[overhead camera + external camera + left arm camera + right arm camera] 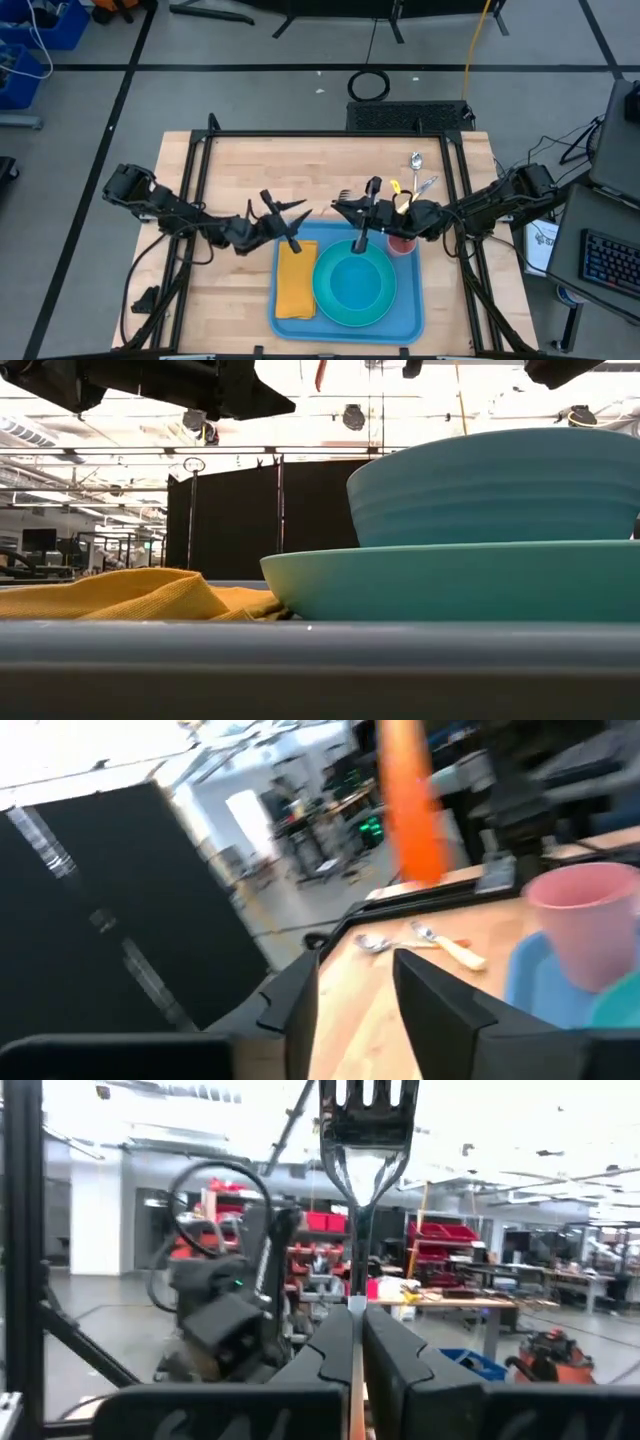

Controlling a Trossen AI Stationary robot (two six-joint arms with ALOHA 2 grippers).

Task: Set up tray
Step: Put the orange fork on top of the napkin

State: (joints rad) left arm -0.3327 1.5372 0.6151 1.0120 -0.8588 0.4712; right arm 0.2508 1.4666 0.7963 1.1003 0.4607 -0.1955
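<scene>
High view shows the tray (410, 318) lying flat on the near middle of the wooden table (230, 160), a large blue plastic rectangle with rounded corners and a low raised rim. Its surface is smooth and slightly glossy where bare. A folded yellow cloth (296, 281) fills its left part, and a round teal plate (330, 298) with a blue bowl (356, 283) sitting in it takes up the middle and right. A pink cup (402, 243) stands at the tray's far right corner.

From table height in the low view, the tray's rim (320, 660) runs as a grey-blue band across the foreground, with the cloth, plate and bowl rising behind it.

Left gripper (290, 222) hovers over the tray's far left corner, high above the cloth; its 2 fingers (430, 1010) stand apart with nothing between them. Right gripper (352, 211) hangs over the tray's far edge above the bowl, its fingers pressed together on the thin handle of a dark fork (368, 1120), whose tines stand upright in the right wrist view.

A spoon (415, 161) and another utensil with a yellow handle (397, 186) lie on the table beyond the tray, toward the far right.
</scene>
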